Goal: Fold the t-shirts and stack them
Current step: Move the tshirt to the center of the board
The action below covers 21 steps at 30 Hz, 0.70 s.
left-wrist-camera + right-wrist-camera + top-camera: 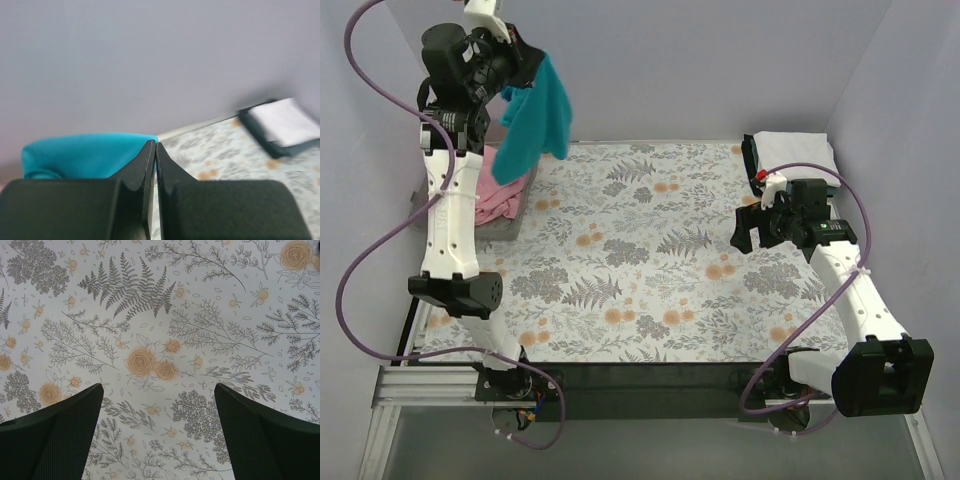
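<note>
A teal t-shirt (533, 115) hangs in the air at the back left, pinched at its top by my raised left gripper (532, 62). In the left wrist view the jaws are shut at the tips (156, 145), with teal cloth (80, 155) bunched beside the left finger. A pink t-shirt (500, 190) lies crumpled at the left edge, below the hanging one. A folded white t-shirt (798, 150) (285, 120) rests on a dark base (750, 155) (260, 134) at the back right. My right gripper (745, 230) (158, 390) hovers open over bare cloth, holding nothing.
The floral table cloth (650, 270) (160, 315) covers the whole table. A grey bin holds the pink shirt at the left edge. Grey walls close in the back and both sides. Purple cables loop around both arms.
</note>
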Motion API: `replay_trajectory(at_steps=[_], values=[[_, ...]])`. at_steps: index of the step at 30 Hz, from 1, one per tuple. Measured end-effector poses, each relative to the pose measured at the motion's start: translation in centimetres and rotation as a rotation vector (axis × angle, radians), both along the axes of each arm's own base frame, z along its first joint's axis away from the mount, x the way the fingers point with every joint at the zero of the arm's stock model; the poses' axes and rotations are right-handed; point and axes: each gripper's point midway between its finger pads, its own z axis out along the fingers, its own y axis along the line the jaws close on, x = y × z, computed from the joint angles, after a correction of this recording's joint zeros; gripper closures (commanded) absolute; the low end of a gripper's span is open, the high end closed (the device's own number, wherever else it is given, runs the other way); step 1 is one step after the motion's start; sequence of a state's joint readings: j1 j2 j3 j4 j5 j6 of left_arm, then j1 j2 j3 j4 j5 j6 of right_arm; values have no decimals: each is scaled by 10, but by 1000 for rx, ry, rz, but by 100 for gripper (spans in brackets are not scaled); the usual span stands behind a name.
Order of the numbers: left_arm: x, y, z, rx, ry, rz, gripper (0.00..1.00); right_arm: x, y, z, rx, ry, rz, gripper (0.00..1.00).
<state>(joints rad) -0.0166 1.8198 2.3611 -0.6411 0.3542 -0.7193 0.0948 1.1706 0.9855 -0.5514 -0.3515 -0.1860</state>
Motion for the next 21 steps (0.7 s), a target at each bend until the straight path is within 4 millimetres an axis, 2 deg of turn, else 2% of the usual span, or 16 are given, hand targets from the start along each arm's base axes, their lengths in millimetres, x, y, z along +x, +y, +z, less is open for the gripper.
replay_trajectory(at_steps=[2, 5, 8, 10, 11, 12, 13, 14, 15, 16, 17, 18, 20, 21], values=[[-34, -44, 50, -28, -122, -109, 100, 0, -1, 0, 0, 1, -4, 2], [-77, -73, 103, -75, -260, -205, 100, 1, -3, 0, 0, 1, -9, 2], [-103, -74, 125, -104, -315, -229, 100, 1, -5, 0, -1, 0, -16, 2], [-111, -75, 114, -106, -287, -243, 100, 2, -8, 1, -6, -3, -30, 2], [-110, -76, 97, -102, -247, -250, 100, 3, -11, 1, -8, -7, -38, 2], [-108, -78, 74, -94, -203, -257, 89, 3, -14, 3, -11, -11, -48, 2], [-107, -79, 43, -79, -133, -263, 51, 3, -17, 4, -15, -14, -56, 2], [-102, -80, 5, -61, -56, -268, 35, 4, -20, 6, -21, -19, -66, 2], [-101, -81, -37, -44, 40, -271, 25, 4, -23, 9, -28, -26, -74, 2], [-100, -80, -78, -36, 133, -269, 10, 4, -26, 11, -38, -34, -81, 2], [-100, -77, -128, -24, 253, -262, 8, 5, -29, 14, -48, -45, -85, 2], [-103, -73, -169, -27, 358, -257, 7, 5, -31, 16, -58, -54, -88, 2], [-114, -58, -236, -36, 537, -225, 6, 5, -33, 18, -74, -63, -83, 2], [-122, -51, -260, -41, 611, -209, 5, 4, -34, 18, -81, -63, -79, 2]])
